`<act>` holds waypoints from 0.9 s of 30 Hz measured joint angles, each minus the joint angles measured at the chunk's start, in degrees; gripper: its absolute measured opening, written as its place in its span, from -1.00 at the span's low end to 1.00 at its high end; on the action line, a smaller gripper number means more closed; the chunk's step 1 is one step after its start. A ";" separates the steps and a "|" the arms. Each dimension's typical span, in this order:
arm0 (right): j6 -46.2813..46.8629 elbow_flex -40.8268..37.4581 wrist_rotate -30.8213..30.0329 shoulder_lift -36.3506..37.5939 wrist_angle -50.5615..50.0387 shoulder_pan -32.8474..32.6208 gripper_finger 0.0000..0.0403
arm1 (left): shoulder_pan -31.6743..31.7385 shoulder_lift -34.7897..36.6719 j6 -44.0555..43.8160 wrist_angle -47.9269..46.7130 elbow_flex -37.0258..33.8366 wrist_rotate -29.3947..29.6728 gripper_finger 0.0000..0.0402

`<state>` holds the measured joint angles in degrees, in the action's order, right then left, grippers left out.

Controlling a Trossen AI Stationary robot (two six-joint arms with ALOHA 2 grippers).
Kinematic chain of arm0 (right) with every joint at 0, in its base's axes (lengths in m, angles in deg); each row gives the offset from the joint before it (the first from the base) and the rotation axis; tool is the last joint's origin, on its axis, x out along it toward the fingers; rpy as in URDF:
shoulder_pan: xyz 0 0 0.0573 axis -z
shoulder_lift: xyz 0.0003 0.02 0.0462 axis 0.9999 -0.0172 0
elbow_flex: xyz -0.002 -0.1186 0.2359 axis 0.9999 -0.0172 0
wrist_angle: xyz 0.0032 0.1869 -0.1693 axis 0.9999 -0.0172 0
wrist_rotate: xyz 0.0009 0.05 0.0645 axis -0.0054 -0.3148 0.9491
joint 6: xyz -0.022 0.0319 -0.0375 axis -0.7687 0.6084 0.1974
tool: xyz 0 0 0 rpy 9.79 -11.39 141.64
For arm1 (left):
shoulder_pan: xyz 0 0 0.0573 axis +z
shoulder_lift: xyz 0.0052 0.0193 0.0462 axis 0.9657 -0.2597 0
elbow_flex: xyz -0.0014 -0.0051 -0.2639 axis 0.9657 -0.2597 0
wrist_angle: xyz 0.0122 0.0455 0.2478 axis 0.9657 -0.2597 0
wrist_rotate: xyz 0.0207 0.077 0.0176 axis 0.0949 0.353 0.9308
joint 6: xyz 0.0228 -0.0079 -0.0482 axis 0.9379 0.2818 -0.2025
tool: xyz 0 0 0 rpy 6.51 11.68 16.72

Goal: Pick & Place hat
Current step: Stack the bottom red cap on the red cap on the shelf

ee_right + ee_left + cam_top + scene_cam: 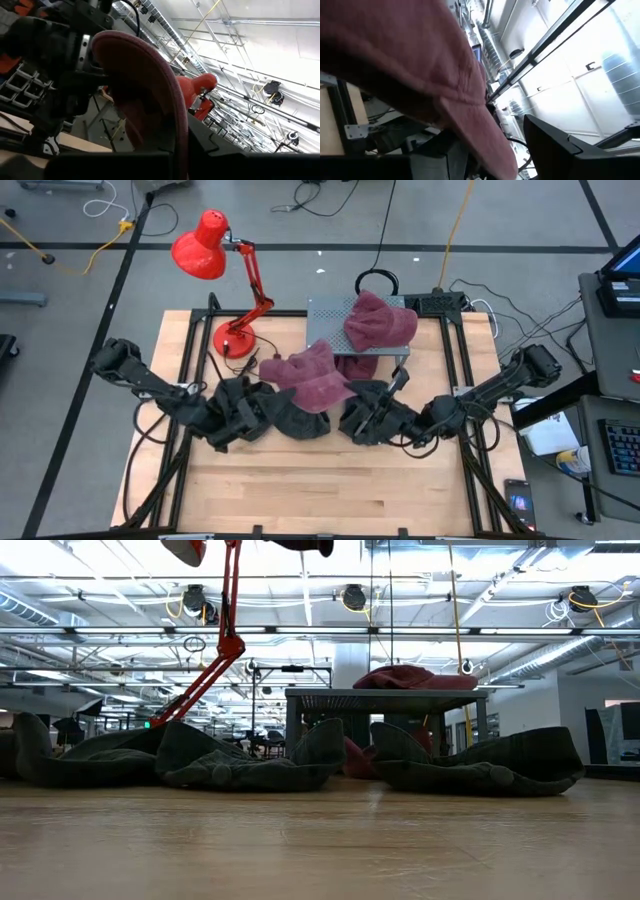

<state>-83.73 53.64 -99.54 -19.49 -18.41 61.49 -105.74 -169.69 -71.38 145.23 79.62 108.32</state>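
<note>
Item: maroon hat, held up in the air between the two arms, just in front of the grey stand. We see it held well above the dark green hats beneath it.

Second maroon hat: on top of the grey stand, toward its right end.

Dark green hats: a low heap across the middle of the wooden surface, spread under both arms' ends. We note they lie well below each gripper.

Left gripper: high above the surface at the left side of the heap, close to the maroon hat; we cannot tell whether it is spread or pressed together.

Right gripper: raised at the right side of the heap; its state likewise cannot be told.

Red desk lamp: base at the surface's back left corner, shade leaning out beyond the back edge.
</note>
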 joint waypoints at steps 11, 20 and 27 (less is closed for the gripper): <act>-6.32 0.00 -1.96 -0.14 1.38 -2.12 -0.88 | 0.18 -0.04 -2.42 0.17 0.00 0.77 -0.65; -5.02 -0.02 -2.67 -0.14 0.83 -3.31 -0.67 | 0.72 0.00 -0.86 1.42 0.04 1.06 -0.94; 11.54 -0.02 -7.10 -0.12 0.94 -8.04 -0.36 | 0.77 -0.04 9.99 6.36 0.04 -0.55 -0.96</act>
<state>-72.19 53.62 -106.64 -19.61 -17.46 53.45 -104.97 -169.74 -61.39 151.59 79.67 107.77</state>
